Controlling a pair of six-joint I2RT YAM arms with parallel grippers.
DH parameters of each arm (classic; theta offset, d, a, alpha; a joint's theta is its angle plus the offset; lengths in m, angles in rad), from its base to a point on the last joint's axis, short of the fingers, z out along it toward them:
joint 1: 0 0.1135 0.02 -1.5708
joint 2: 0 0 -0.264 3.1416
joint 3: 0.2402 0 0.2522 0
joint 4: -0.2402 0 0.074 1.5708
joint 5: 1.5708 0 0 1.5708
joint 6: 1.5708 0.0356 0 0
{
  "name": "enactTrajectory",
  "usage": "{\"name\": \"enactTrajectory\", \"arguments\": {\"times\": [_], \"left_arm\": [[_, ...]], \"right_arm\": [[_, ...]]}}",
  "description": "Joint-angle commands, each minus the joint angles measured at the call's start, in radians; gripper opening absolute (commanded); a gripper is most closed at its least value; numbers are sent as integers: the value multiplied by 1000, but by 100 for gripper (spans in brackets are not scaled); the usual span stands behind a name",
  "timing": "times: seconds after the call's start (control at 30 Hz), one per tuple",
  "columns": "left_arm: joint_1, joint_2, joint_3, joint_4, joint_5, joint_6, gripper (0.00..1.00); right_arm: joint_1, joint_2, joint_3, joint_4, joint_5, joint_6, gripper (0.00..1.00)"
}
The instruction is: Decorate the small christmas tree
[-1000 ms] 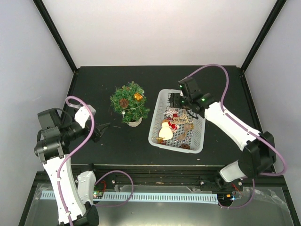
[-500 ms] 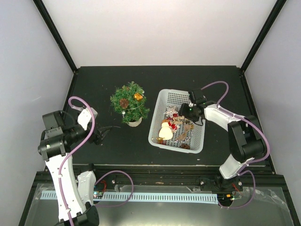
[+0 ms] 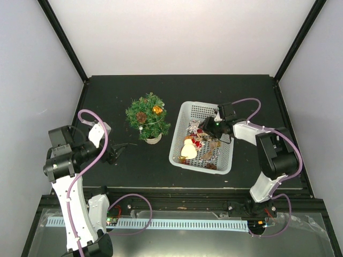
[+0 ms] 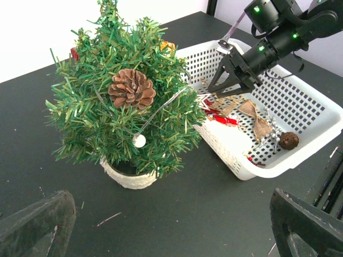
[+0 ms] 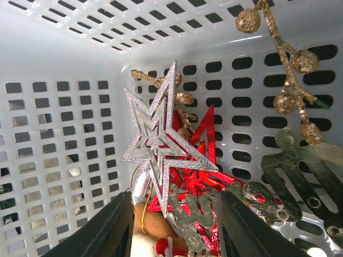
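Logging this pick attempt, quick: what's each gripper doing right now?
Left gripper: open, empty.
Right gripper: open, jaws straddling the silver star in the white basket; no grip evident.

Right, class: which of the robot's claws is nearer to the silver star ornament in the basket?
Right. The right claw is down inside the white basket, right at the silver star. The left claw is outside it, on the far side of the small christmas tree.
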Motion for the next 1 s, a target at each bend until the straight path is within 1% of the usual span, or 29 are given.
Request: {"name": "enactTrajectory", "arguments": {"times": [0.0, 0.13, 0.57, 0.97], "left_arm": [[-2, 3, -3, 11, 8, 5, 99], [-2, -1, -1, 7, 0, 10, 99], [-3, -3, 1, 2, -4, 15, 99], [-3, -6, -7, 9, -13, 17, 99]], "right_arm": [[-7, 29, 10, 44, -29, 19, 43], [-8, 51, 16, 50, -28, 19, 39], [-15, 86, 4, 132, -33, 54, 33], [-16, 102, 8, 166, -62, 75, 14]]}}
